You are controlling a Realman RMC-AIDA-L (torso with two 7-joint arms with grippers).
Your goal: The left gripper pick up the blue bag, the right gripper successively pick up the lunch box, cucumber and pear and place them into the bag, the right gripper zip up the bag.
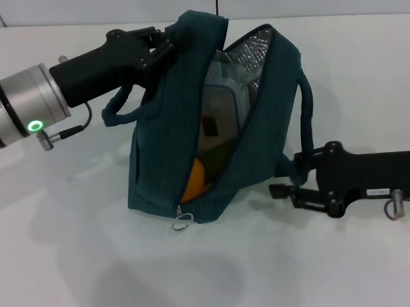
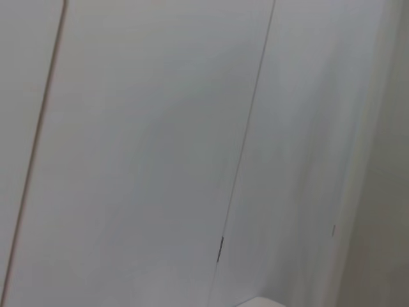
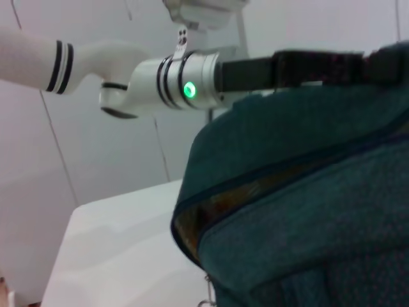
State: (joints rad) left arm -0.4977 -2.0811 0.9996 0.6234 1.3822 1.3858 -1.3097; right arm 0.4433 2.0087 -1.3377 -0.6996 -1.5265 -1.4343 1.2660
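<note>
The white surface point(image 1: 74, 266) carries the blue bag point(image 1: 164, 148), which stands propped up in the middle of the head view with its zipper open and its silvery lining point(image 1: 252, 47) showing at the top. The left gripper point(image 1: 162, 42) reaches in from the left at the height of the bag's upper edge, and its fingers are closed on the fabric at the bag's top corner, holding that side up; one padded handle point(image 1: 119, 106) droops below it. The right gripper point(image 1: 282, 190) sits low on the surface just beside the bag's right side, near the base where the other handle point(image 1: 305, 116) comes down; its fingers are about half open, though whether they are moving cannot be told. Inside the opening, the lunch box point(image 1: 220, 106) stands upright against the lining. Below it a dark green piece, probably the cucumber point(image 1: 215, 160), lies beside the pear point(image 1: 194, 181), which rests at the bottom of the bag. The zipper's ring pull point(image 1: 182, 221) hangs at the lower end of the opening, above the surface.
</note>
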